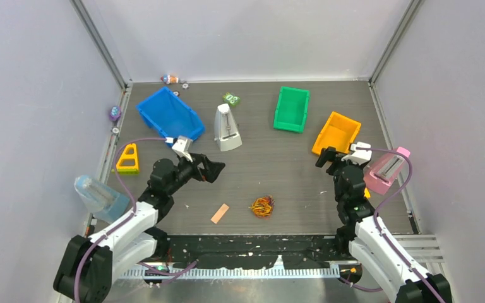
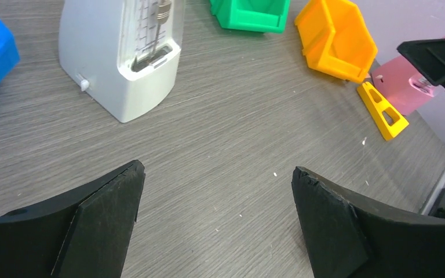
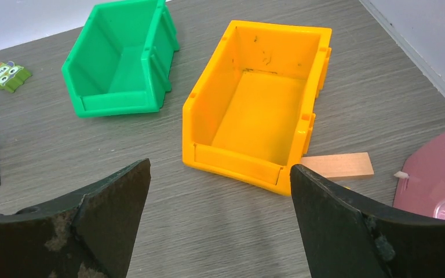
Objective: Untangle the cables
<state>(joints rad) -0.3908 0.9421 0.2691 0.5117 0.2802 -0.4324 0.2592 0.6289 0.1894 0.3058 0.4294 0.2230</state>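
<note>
The cables (image 1: 262, 206) lie as one small knotted clump of orange, yellow, red and black in the lower middle of the overhead frame, on bare desk (image 1: 271, 164). A flat wooden slip (image 1: 220, 213) is near them to the left, apart. The left tool (image 1: 211, 169) hangs above and left of the clump, its jaws spread wide and holding nothing. The right tool (image 1: 333, 156) is at centre right, likewise spread and holding nothing, close beside an orange bin (image 1: 336, 132) and a pink block (image 1: 385, 169) by the right wall. The open stretch of desk between the two tools runs up to a white metronome (image 1: 227, 126), a blue bin (image 1: 167, 113) and a green bin (image 1: 292, 108) along the upper part. Walls close the left, top and right edges. The metronome's scale shows fine marks in the left wrist view, too small to read.
</note>
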